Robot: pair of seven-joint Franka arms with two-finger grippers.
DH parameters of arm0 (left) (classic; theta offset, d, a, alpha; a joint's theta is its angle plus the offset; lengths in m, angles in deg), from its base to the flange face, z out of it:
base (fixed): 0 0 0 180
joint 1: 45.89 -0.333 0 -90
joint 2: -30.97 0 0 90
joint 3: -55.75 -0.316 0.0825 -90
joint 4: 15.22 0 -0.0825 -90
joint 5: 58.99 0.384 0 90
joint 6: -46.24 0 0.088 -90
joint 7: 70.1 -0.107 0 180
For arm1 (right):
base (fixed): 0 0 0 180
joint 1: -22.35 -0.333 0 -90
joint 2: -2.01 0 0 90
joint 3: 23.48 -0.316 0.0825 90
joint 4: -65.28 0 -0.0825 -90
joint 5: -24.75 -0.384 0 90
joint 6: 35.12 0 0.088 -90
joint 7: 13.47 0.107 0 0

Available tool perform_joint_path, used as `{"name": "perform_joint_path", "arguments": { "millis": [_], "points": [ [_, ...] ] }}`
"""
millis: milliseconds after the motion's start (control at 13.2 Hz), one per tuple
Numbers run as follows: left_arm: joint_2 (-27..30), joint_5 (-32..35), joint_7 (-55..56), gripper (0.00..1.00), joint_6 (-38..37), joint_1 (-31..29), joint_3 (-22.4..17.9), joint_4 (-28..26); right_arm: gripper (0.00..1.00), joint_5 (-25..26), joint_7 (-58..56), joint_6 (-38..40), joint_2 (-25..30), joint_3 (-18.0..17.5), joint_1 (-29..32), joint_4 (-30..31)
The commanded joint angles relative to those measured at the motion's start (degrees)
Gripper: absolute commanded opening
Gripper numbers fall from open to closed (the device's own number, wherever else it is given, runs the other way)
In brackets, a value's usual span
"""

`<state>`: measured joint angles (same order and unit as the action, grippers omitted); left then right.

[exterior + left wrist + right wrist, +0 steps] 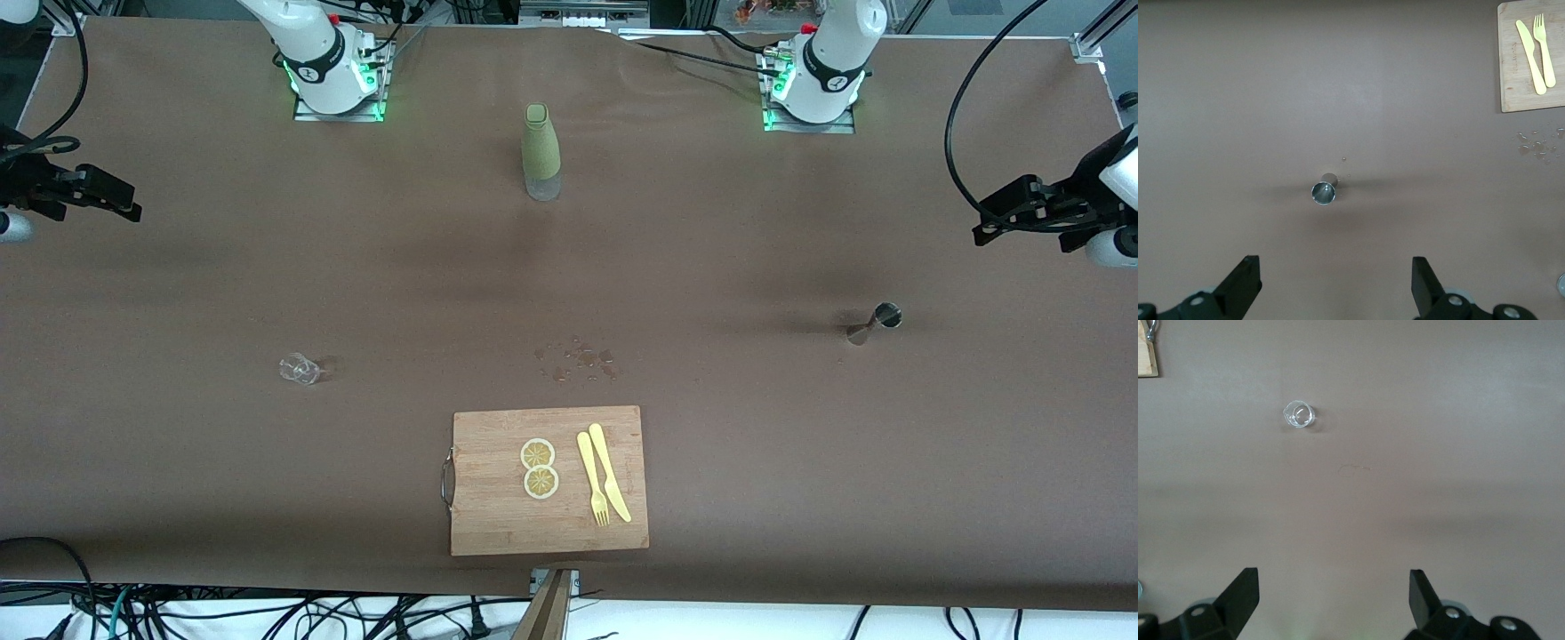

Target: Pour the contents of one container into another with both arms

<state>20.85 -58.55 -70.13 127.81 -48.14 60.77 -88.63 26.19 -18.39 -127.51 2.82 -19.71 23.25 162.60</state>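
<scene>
A small metal jigger [874,322] [1323,192] stands on the brown table toward the left arm's end. A small clear glass [300,368] [1299,415] stands toward the right arm's end. My left gripper [982,233] [1336,267] hangs open in the air near its end of the table, with the jigger some way ahead of its fingers and nothing between them. My right gripper [132,211] [1333,580] is also open and empty, raised over its end of the table, well apart from the glass.
A tall green bottle [540,151] stands between the two arm bases. A wooden cutting board [498,516] near the front edge carries two lemon slices [539,468], a yellow fork [591,478] and a knife [609,471]. Spilled droplets [578,360] lie just above the board.
</scene>
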Motion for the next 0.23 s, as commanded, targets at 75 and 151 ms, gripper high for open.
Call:
{"name": "perform_joint_path", "arguments": {
  "millis": [75,151],
  "points": [
    [0.80,2.28,0.29,1.00,0.52,0.67,0.52,-1.38,1.00,-0.73,0.53,0.89,-0.55,-0.17,0.41,-1.17],
    [0.71,2.28,0.29,1.00,0.52,0.67,0.52,-1.38,1.00,-0.73,0.61,0.89,-0.46,-0.17,0.50,-1.17]
  ]
}}
